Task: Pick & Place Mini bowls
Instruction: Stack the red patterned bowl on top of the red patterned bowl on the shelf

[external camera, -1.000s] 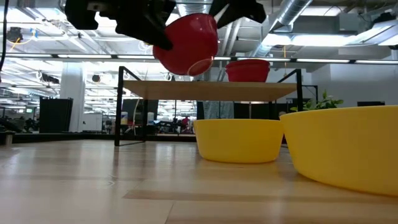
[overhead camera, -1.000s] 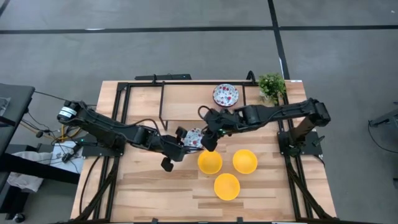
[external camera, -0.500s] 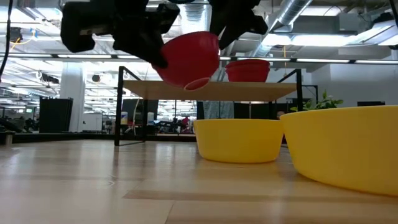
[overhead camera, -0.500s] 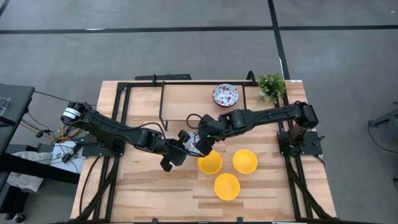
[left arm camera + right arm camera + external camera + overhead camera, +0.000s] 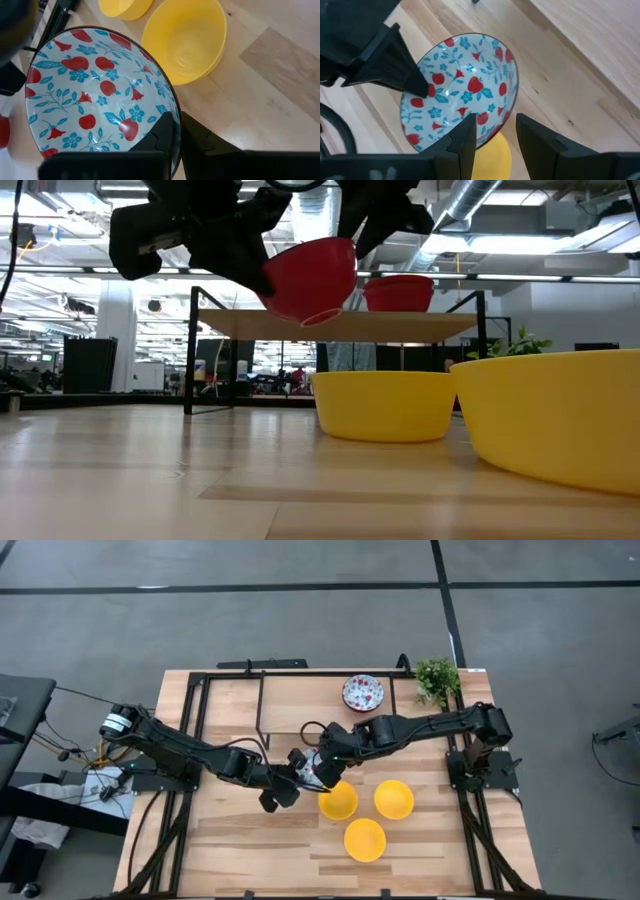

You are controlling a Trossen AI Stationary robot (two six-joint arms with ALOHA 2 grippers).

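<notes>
A white mini bowl [image 5: 313, 767] with a red-and-blue floral inside and a red outside [image 5: 312, 278] hangs in the air left of three yellow mini bowls [image 5: 338, 801] [image 5: 394, 798] [image 5: 365, 840], which rest on the table. My left gripper [image 5: 175, 122] is shut on its rim. My right gripper [image 5: 495, 125] is open and reaches in from the right. One of its fingers is over the bowl's inside, the other beyond the rim. A second floral bowl [image 5: 362, 692] sits on the raised shelf [image 5: 340, 325]. My left gripper pinches the floral bowl's rim [image 5: 174, 116], one finger inside the bowl [image 5: 159, 131] and one outside [image 5: 200, 145]. It comes slanting down from the table's left. The bowl is lifted clear and tilted. My right gripper straddles the opposite rim [image 5: 506, 119]; I cannot tell whether a finger touches it.
A small green plant [image 5: 437, 678] stands at the shelf's far right corner. A black frame [image 5: 230, 675] borders the back of the table and carries the shelf. Bare wood lies at the near left [image 5: 240, 850].
My right gripper has come down onto the floral bowl, and now straddles its rim. My left gripper has rolled, tipping the bowl a little while keeping it in the air. Both have been nearly still for the last half second.
</notes>
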